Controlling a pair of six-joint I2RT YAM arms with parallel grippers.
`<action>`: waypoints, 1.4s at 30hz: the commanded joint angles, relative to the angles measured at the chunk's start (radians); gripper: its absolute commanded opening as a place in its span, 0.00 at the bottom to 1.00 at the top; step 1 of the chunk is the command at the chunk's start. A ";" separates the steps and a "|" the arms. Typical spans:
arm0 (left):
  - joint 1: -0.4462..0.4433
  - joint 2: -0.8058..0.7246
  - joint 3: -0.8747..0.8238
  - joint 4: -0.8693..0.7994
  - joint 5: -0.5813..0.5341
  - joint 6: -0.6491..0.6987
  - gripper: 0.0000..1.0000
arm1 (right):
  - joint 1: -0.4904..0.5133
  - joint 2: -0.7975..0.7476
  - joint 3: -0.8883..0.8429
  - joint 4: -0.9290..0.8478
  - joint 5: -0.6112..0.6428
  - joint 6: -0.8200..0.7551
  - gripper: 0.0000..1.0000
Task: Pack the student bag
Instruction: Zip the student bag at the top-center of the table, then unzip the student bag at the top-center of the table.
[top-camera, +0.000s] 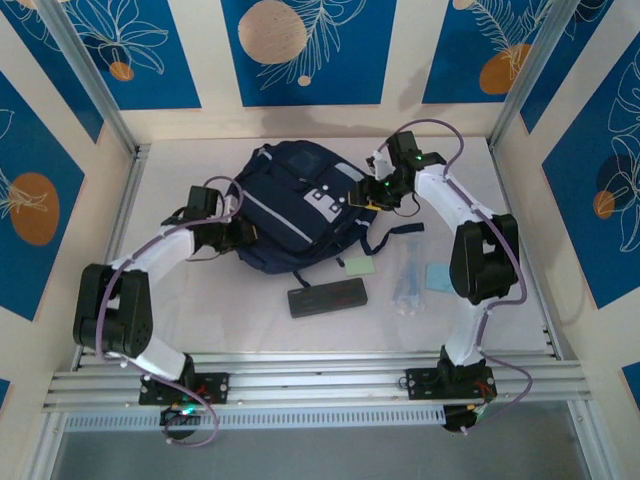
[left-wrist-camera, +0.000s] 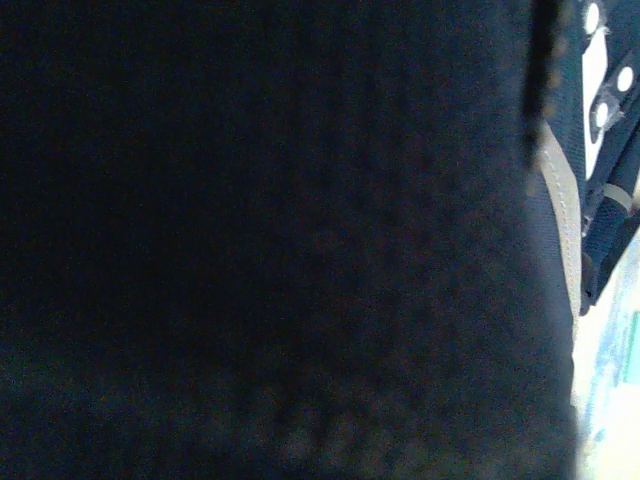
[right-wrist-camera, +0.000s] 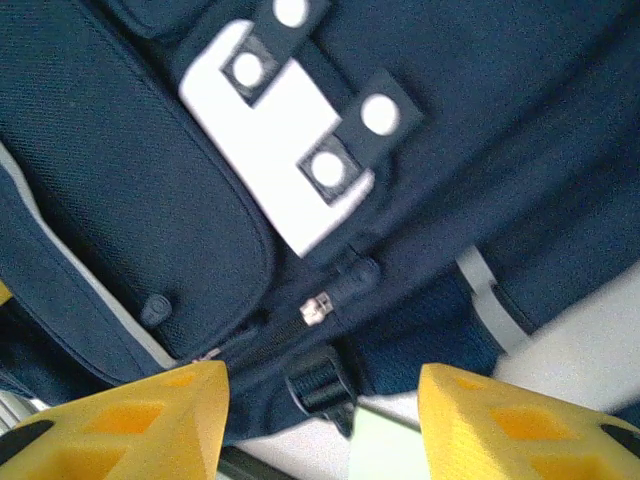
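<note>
Right wrist: student bag zipper pull; overhead: black case.

Left arm and right arm: white links, black joints, lilac cables; right pincer, 2 yellow fingers.

White table with one bag and four small things

The table carried the student bag near its middle. On the near side of the bag lay a flat black case. A pale green pad lay just beyond the case, and to the right were a clear packet and a light blue square.
</note>
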 joint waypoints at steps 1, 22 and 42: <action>0.005 0.066 0.094 0.020 -0.038 0.148 0.04 | 0.033 0.051 0.044 0.046 -0.011 0.039 0.54; 0.039 0.527 0.605 -0.146 -0.078 0.205 0.27 | 0.056 0.153 0.009 0.209 0.275 0.028 0.77; 0.042 0.549 0.621 -0.128 -0.077 0.179 0.25 | 0.231 0.142 -0.014 0.264 -0.071 0.137 0.73</action>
